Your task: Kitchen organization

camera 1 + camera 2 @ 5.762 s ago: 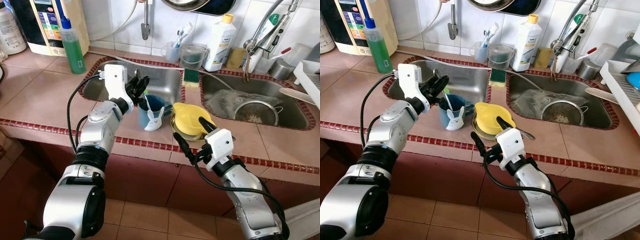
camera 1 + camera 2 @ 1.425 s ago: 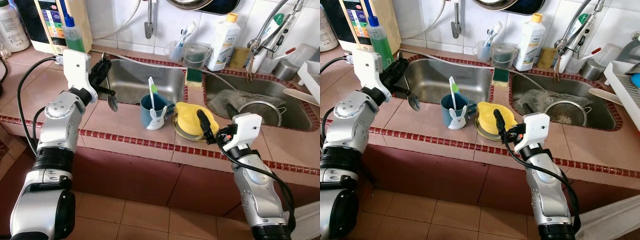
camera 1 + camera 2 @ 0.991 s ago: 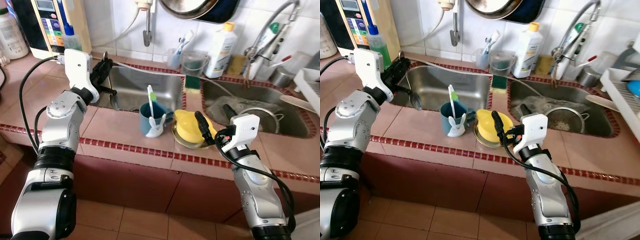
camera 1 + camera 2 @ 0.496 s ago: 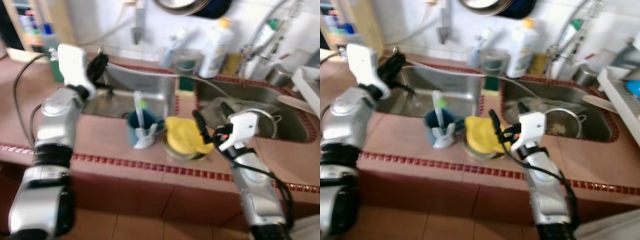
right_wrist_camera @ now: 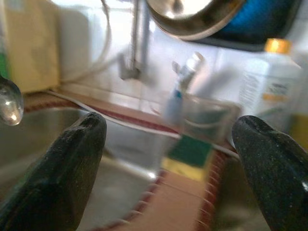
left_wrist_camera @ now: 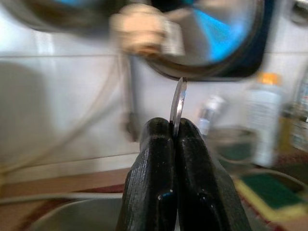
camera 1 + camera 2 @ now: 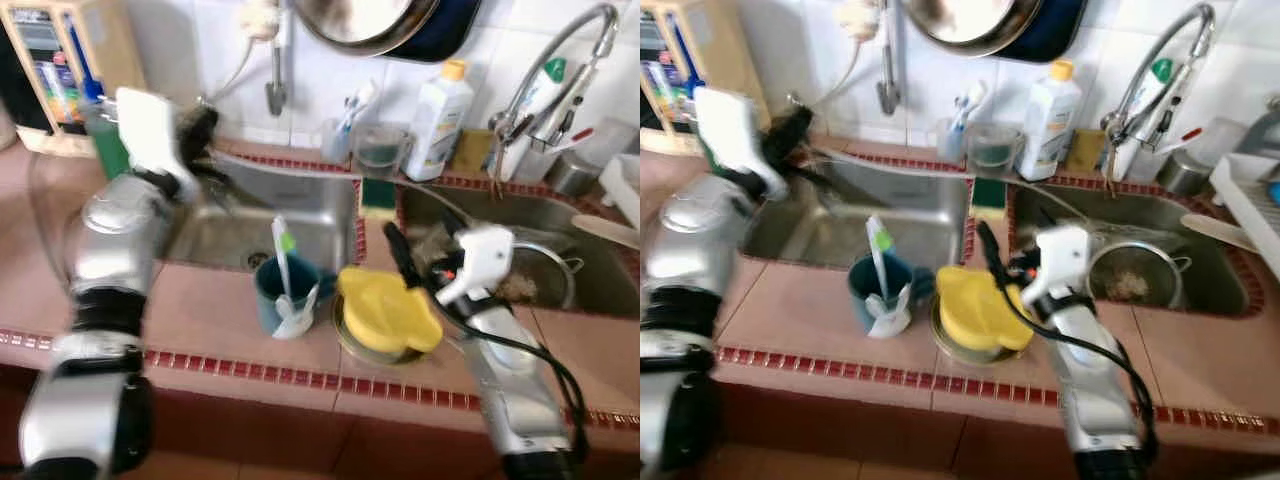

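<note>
While its fingers pinch a spoon (image 6: pixel 178 103) by the handle, the left gripper (image 7: pixel 200 135) hangs over the left sink (image 7: pixel 300 215), likely to drop it there. The right gripper (image 5: pixel 168 159), spread wide, waits near the yellow lid (image 7: pixel 388 308) on the bench (image 7: pixel 200 310).

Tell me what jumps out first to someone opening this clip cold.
The yellow lid on the counter edge between the two sinks, beside the blue mug holding a toothbrush. The left hand is raised over the left sink, pinching a thin metal utensil; the right hand hangs open near the lid.
</note>
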Controlling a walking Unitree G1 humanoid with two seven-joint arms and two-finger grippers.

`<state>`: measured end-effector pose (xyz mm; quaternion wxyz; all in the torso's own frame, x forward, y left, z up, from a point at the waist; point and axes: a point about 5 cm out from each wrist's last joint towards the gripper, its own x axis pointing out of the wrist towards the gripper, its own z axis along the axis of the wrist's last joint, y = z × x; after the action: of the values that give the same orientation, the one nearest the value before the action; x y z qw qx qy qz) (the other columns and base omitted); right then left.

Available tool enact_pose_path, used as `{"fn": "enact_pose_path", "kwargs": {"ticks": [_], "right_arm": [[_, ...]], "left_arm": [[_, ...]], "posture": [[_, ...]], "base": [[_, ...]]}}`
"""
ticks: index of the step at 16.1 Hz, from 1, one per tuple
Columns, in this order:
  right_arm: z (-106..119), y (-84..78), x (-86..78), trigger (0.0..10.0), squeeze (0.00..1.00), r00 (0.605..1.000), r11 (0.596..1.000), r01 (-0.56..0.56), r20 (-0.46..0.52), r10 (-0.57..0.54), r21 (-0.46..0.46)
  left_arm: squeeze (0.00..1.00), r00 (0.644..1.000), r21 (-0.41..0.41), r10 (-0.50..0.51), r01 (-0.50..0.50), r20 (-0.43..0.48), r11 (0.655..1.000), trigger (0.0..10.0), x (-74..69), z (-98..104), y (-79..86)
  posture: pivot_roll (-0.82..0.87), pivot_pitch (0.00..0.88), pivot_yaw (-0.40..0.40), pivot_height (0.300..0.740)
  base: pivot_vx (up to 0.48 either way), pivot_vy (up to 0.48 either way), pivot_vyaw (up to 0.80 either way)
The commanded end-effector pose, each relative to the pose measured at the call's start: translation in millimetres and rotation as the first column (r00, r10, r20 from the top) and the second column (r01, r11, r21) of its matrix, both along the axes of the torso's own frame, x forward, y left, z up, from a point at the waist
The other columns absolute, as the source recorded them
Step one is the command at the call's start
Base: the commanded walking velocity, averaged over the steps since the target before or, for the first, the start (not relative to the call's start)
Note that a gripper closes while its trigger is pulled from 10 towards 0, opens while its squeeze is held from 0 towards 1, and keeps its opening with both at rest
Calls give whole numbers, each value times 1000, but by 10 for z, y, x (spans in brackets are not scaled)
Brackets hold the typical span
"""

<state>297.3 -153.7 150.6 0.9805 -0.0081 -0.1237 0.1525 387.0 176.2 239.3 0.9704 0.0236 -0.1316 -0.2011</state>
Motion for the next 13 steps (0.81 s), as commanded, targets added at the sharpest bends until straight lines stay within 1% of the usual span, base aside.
{"fn": "enact_pose_path", "kwargs": {"ticks": [1,2,5,6,7,9,10,12,13], "right_arm": [[71,19,14,10000,0,1000,1000,-5,23,5,5],[67,24,12,10000,0,1000,1000,-5,22,5,4],[54,23,7,10000,0,1000,1000,-2,7,2,9],[48,17,3,10000,0,1000,1000,3,1,-3,9],[24,8,0,10000,0,1000,1000,5,-25,-5,29],[12,-16,-26,10000,0,998,999,9,-63,-6,41],[22,-59,-59,10000,0,998,1000,24,-53,-23,9],[26,-113,-135,10000,0,998,1000,13,-64,-13,3],[26,-141,-185,10000,0,997,1000,-6,-79,6,-2]], "left_arm": [[0,1000,9,18,-18,26,1000,10000,1,100,72],[0,999,11,20,-20,27,1000,10000,1,99,75],[0,999,14,35,-35,-4,999,10000,15,47,92],[0,999,35,47,-47,-18,998,10000,22,16,93],[0,998,59,54,-53,-19,997,10000,22,-15,88],[0,997,118,75,-70,-35,990,10000,27,-108,70],[0,994,137,94,-86,-54,987,10000,35,-186,53],[0,992,179,107,-95,-61,979,10000,34,-268,27],[0,992,187,108,-93,-68,978,10000,33,-306,17]], "posture": [[-35,0,-50,740],[-35,0,-50,740],[-38,0,-49,740],[-38,0,-49,740],[-38,0,-49,740],[-56,0,-42,740],[-65,0,-38,740],[-84,0,-32,740],[-92,0,-28,740]], "base": [[281,0,0],[255,0,0],[0,0,0],[0,0,0],[0,0,0],[0,0,0],[0,0,0],[0,0,0],[0,0,0]]}}
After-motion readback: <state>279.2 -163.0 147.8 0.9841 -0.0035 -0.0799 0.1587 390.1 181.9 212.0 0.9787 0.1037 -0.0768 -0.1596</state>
